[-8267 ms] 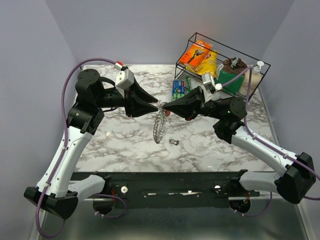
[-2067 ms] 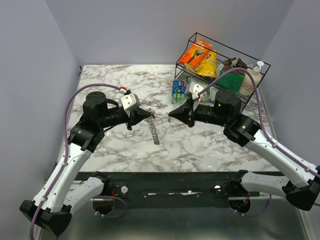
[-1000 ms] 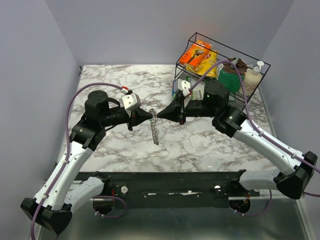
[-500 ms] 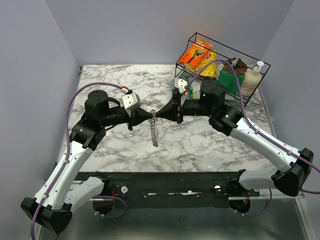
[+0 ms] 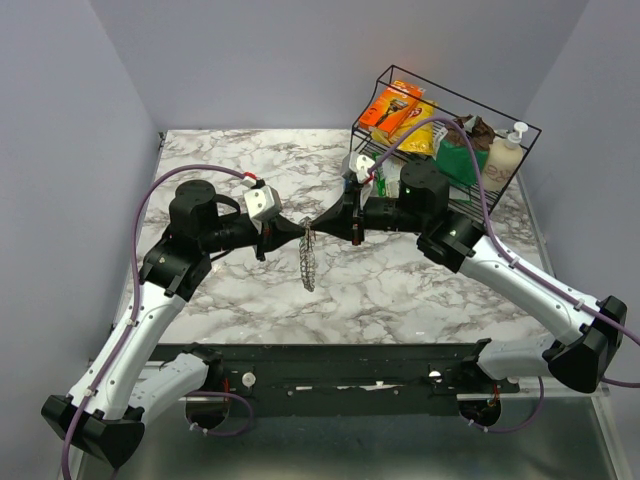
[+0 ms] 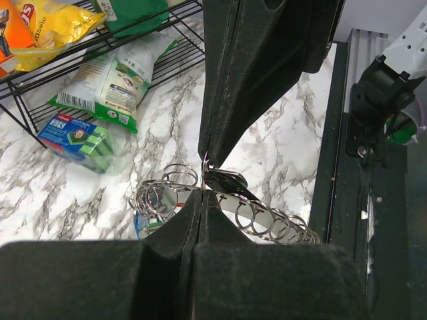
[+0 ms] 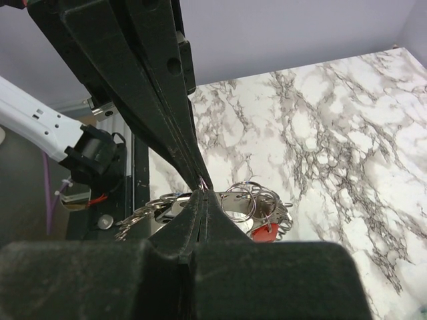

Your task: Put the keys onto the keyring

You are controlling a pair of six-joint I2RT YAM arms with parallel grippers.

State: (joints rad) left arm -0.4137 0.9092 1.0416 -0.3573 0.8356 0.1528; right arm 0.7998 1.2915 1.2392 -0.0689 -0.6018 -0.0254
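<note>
Left end effector [image 5: 298,229], fingers closed, pinches the top of the keyring [image 5: 308,248], which sticks out from it toward the table's front edge with its keys [image 5: 310,276] over the marble table [image 5: 400,290]. Right end effector [image 5: 322,222], also closed, meets it tip to tip there; whether it pinches anything is unclear.

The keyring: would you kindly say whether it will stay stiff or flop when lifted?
Probably stiff: the keyring keeps its long straight shape, sticking out from the left fingers. Likely heavy for its size, being packed metal. It may swing, pinched only at one thin wire.
</note>
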